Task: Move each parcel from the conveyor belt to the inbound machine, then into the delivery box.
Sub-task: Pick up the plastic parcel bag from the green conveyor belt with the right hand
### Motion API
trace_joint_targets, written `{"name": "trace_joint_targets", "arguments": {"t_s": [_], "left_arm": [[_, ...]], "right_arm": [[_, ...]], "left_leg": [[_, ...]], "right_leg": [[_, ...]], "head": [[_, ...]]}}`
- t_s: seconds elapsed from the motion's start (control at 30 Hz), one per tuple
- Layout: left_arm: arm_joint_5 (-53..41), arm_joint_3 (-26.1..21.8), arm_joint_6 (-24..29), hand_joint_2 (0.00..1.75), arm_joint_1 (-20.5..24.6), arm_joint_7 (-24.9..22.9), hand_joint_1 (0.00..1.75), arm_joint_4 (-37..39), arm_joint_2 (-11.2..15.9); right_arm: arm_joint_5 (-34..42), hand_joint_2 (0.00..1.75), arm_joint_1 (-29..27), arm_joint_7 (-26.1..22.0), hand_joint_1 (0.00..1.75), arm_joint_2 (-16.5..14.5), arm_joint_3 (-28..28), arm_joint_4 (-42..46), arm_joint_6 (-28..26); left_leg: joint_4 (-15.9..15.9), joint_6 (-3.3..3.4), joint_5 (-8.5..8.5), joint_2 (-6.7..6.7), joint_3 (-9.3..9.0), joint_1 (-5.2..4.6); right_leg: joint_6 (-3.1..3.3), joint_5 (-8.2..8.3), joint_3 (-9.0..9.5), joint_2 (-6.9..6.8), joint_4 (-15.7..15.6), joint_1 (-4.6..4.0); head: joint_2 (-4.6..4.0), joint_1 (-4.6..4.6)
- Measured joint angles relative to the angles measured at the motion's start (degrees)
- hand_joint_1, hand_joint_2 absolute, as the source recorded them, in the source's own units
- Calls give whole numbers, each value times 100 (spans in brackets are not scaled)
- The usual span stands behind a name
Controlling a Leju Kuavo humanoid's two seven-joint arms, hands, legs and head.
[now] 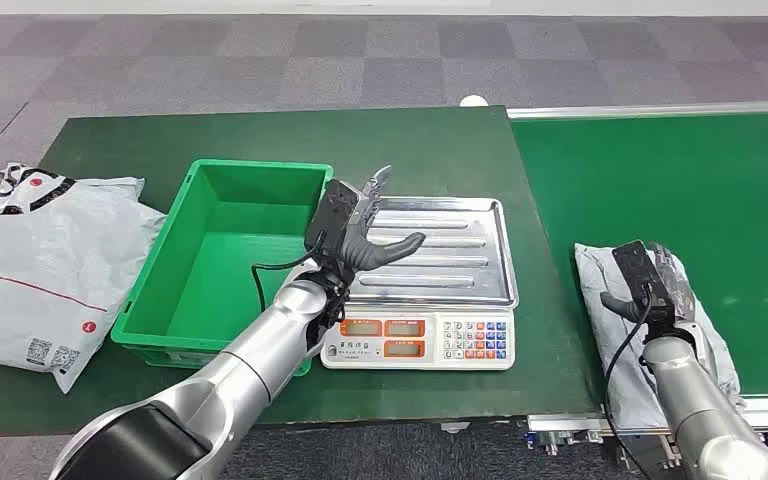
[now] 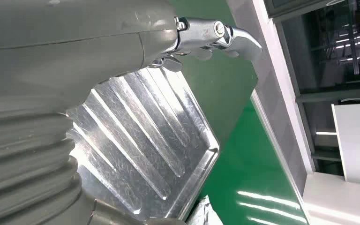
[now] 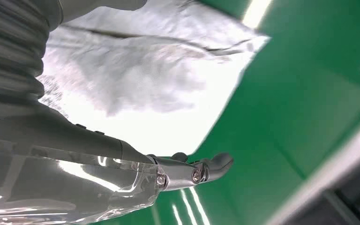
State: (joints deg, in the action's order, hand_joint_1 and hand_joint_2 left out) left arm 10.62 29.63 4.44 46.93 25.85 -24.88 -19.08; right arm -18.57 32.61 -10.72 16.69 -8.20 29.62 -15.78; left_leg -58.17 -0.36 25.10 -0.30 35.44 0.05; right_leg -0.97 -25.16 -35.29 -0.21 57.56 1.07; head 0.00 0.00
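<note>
Both arms: smooth silver metal tubes, widening toward the shoulders. Left arm carries a black camera block at the wrist, with a thin black cable looping off it along the forearm. Right arm has the same black block and cable. Left hand: dark grey thumb, lighter metallic fingers. Right hand: dark grey. Wrist views: grey ribbed cover, thick grey thumb, silver fingertip links with visible screw heads.

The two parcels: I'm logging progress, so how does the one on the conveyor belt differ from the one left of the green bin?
The conveyor parcel is plain grey, crumpled, under the right robot hand. The table parcel is larger, flatter, red-printed, untouched. Both are soft poly mailers.
</note>
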Motion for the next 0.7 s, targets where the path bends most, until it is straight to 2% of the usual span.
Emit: {"name": "trace_joint_targets", "arguments": {"t_s": [0.13, 0.43, 0.57, 0.7], "left_arm": [[-113, -116, -6, 175, -54, 32, 0, -60, 22], [-333, -391, -115, 175, -216, 79, 0, -255, 148], [-359, -492, -144, 175, -261, 86, 0, -319, 196], [-398, -575, -167, 175, -304, 89, 0, -377, 244]], "right_arm": [[-215, 175, 98, 299, 0, 68, 0, -248, 311], [-433, 175, 194, 953, 0, 180, -1, -698, 1586], [-592, 175, 276, 1133, 0, 219, -50, -779, 1958], [-929, 175, 342, 1238, 175, 268, -232, -824, 2106]], "left_leg": [[0, 0, 0, -1, 0, 0], [0, 1, 0, -2, 0, 0], [0, 1, 0, -2, -1, 1], [-1, 2, -1, -3, -2, 0]], "right_leg": [[0, 0, 0, -2, 0, 0], [-1, -1, 1, -3, 0, -1], [-1, -1, 2, -4, 0, -1], [-1, -1, 5, -6, 0, -1]], "head": [[0, 0], [0, 0], [0, 0], [0, 0]]}}
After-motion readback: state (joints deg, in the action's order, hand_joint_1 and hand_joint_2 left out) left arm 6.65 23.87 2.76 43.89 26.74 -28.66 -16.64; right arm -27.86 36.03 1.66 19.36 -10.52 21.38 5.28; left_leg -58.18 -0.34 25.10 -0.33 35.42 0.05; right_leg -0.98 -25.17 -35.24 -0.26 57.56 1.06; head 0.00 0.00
